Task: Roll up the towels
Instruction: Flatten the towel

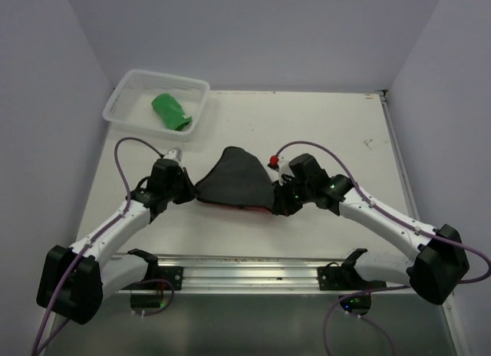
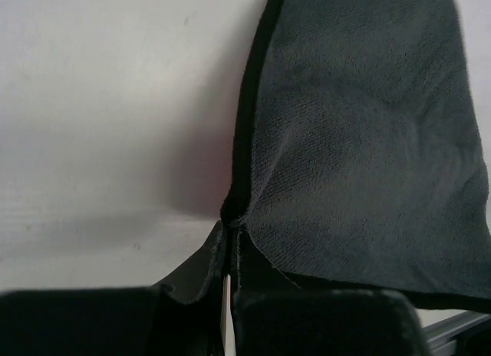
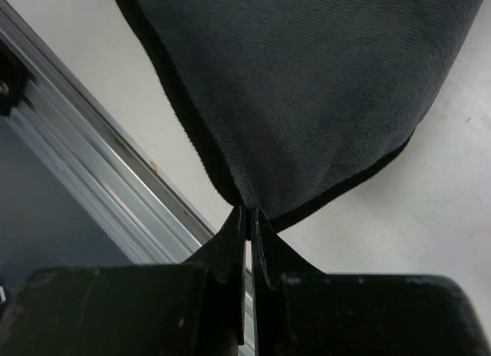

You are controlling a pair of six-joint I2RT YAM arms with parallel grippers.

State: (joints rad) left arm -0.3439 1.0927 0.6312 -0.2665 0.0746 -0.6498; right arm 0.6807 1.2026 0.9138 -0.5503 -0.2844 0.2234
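Red towel [image 1: 234,179], grey side up, drapes over the table [image 1: 330,126] centre, left tool [image 1: 189,190] and right tool [image 1: 278,202] each pinched tight on opposite corners, likely stretching it flat before rolling; green towel [image 1: 170,112] lies in the basket [image 1: 123,95].

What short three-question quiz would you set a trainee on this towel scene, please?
1. True or false: the green towel lies inside the white basket.
2. Which side of the red towel faces up? A) red B) dark grey C) green
3. Fill in: the left pincer and the right pincer are each ____ on an edge of the red towel.
Key: 1 true; 2 B; 3 shut.
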